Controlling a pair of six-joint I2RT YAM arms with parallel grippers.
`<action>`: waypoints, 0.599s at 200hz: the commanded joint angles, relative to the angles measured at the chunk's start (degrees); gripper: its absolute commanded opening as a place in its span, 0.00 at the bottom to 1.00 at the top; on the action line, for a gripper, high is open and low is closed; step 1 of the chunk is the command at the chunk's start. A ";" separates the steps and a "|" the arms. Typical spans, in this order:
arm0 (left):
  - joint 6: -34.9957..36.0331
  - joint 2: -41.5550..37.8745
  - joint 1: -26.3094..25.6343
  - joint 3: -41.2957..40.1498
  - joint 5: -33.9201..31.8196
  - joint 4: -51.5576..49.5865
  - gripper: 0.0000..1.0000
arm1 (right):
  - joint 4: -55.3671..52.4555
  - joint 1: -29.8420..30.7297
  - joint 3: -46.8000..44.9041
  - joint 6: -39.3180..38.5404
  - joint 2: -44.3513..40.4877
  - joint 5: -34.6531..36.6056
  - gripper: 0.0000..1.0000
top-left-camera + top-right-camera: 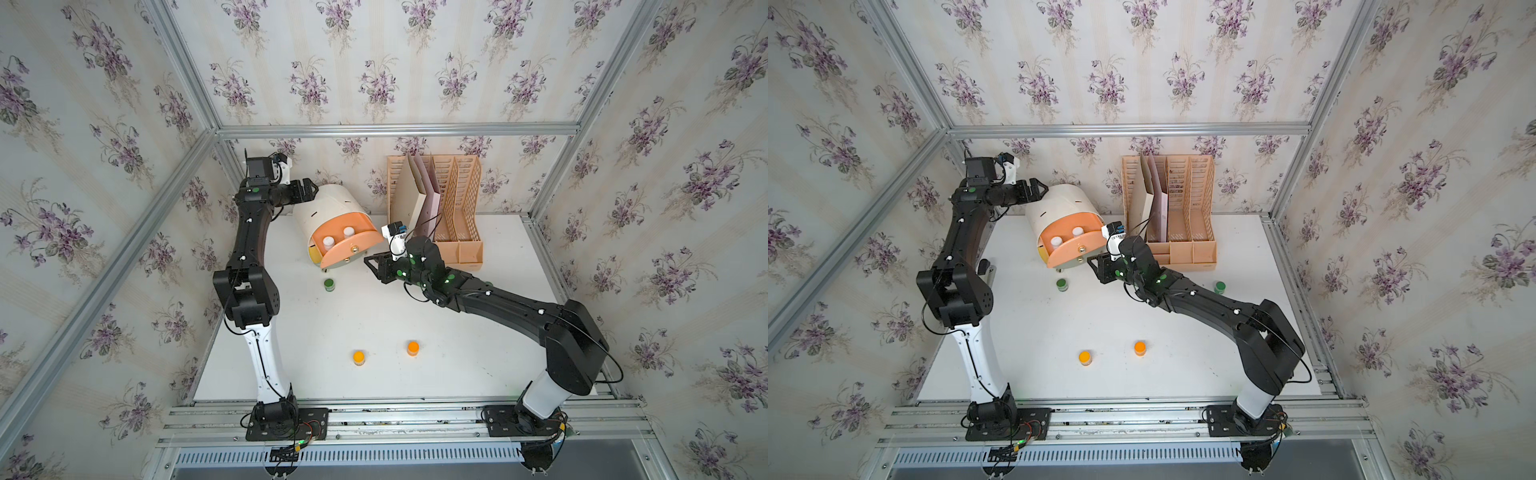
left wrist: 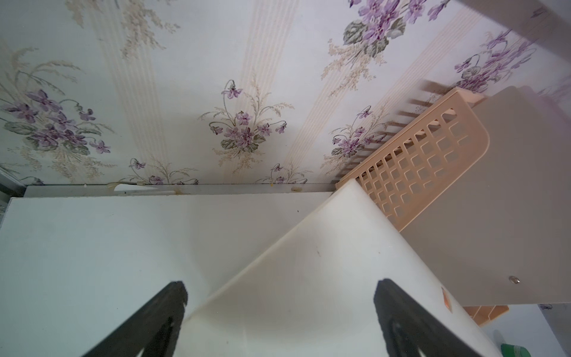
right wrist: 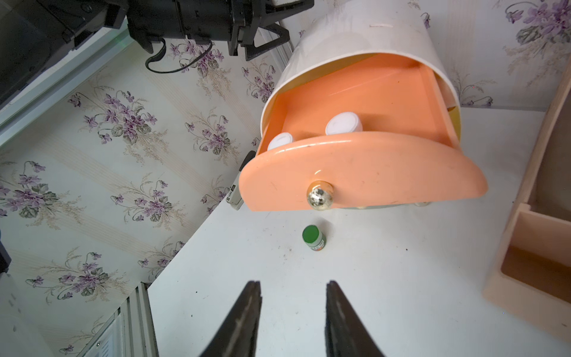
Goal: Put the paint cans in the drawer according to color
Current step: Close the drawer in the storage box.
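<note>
Bright even light, soft faint shadows, wide-angle bending at edges, nearest parts in wrist views blurred

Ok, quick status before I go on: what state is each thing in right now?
Peach drawer: pulled out, open.
White cans: two, upright inside the peach drawer, lids on.
Green cans: two, upright on the table, lids on.
Orange cans: two, upright on the table, lids on.
Left gripper: jaws open, at the chest's back.
Right gripper: jaws closing, empty, facing the drawer front.
</note>
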 commanded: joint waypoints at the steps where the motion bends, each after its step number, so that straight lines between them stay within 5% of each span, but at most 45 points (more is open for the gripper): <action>1: 1.02 1.01 0.08 1.05 1.15 2.57 0.99 | 2.79 -0.02 1.55 -0.05 1.95 -0.33 0.34; 120: -0.13 2.70 0.16 -0.29 3.94 4.25 0.99 | 3.22 -0.02 12.74 -0.63 14.36 -0.98 0.21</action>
